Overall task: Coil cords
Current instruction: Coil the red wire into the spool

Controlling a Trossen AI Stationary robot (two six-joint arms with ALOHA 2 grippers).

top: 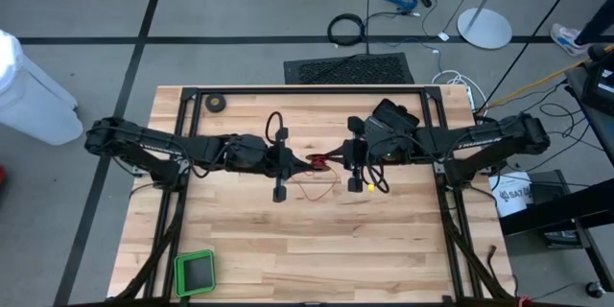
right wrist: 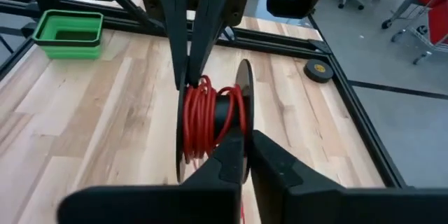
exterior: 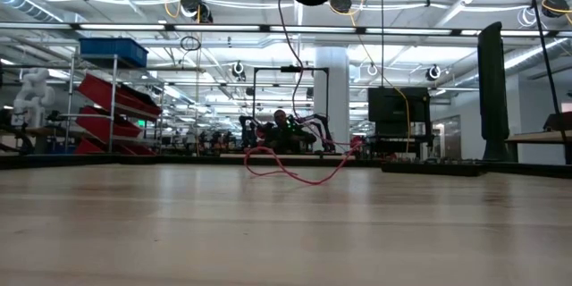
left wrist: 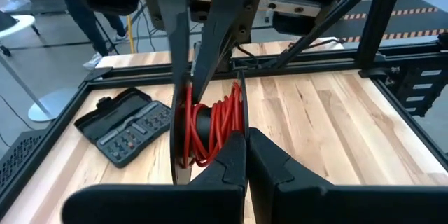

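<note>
A small black reel (top: 317, 162) wound with thin red wire (left wrist: 213, 122) hangs above the middle of the table, between my two grippers. My left gripper (left wrist: 245, 140) comes at it from the table's left and my right gripper (right wrist: 247, 140) from the right. Both are shut on the reel. A loose length of the red wire (exterior: 290, 54) drops from the reel, and its slack loops (top: 312, 192) lie on the wood below. My left gripper pinches the rim of one reel disc (left wrist: 241, 105) between its two fingers, coming nearly level from the table's left. The reel is lifted clear, its discs upright. My right gripper pinches the rim of the other disc (right wrist: 245, 91) between its two fingers, coming from the table's right and slanting slightly down. The wire hangs slack below the reel.
A black tape roll (top: 217, 103) lies at the far left corner. A black tool case (top: 395, 115) sits at the far right, under my right arm. A green tray (top: 195, 272) stands at the near left. A small yellow tag is on my right arm's cable.
</note>
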